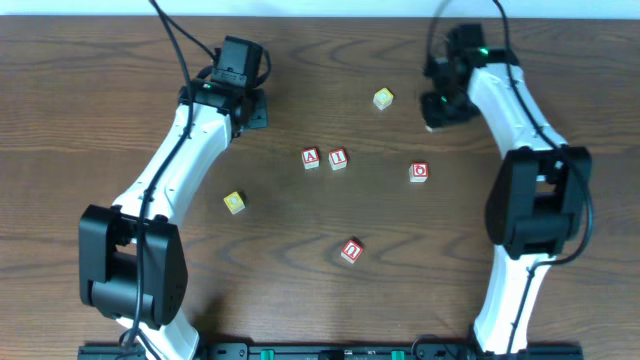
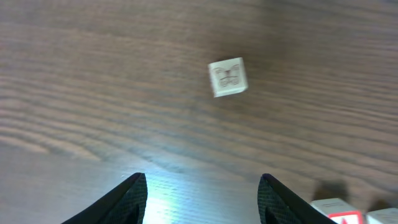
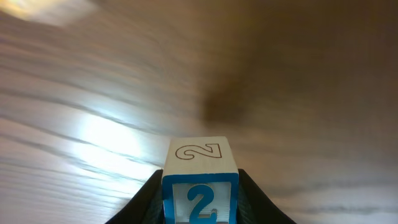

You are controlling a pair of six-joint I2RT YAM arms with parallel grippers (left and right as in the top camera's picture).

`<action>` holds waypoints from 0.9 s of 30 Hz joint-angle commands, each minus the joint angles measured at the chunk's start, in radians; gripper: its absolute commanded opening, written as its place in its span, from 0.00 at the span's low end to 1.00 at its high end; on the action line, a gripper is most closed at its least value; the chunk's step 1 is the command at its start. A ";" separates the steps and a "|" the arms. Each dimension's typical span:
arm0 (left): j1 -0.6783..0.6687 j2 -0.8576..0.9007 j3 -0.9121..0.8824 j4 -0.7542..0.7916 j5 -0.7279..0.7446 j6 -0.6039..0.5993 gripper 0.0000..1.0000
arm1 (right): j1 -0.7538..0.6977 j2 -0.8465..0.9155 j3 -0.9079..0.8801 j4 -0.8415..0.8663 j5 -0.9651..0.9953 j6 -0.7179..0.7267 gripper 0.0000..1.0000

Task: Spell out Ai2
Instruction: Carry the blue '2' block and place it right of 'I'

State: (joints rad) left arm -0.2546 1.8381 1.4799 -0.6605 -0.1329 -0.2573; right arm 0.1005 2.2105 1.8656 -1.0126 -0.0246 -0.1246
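Note:
A red "A" block [image 1: 311, 158] and a red "i" block [image 1: 338, 158] sit side by side at mid-table. My right gripper [image 1: 437, 108] is shut on a blue "2" block [image 3: 200, 186], held at the far right above the wood. The block fills the space between the fingers in the right wrist view. My left gripper [image 1: 250, 110] is open and empty at the far left. In the left wrist view its fingers [image 2: 202, 199] frame bare wood, and the edges of the red blocks [image 2: 339, 208] show at the bottom right.
A yellow-edged block [image 1: 383, 98] lies at the far centre, also in the right wrist view. A red block [image 1: 419, 171] lies right of the pair, another red one [image 1: 351, 251] nearer the front, and a yellow one [image 1: 234, 202] at the left.

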 commanded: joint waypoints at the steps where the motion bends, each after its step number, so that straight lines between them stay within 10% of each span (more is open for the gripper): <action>1: 0.019 -0.034 0.017 -0.029 0.003 0.023 0.58 | 0.066 0.000 0.102 -0.023 -0.018 0.066 0.14; 27: 0.019 -0.034 -0.161 -0.038 0.147 0.056 0.52 | 0.305 0.000 -0.132 0.034 -0.129 0.305 0.01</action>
State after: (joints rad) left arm -0.2371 1.8175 1.3190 -0.7033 0.0021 -0.2085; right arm 0.3931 2.2105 1.7561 -0.9943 -0.1604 0.1326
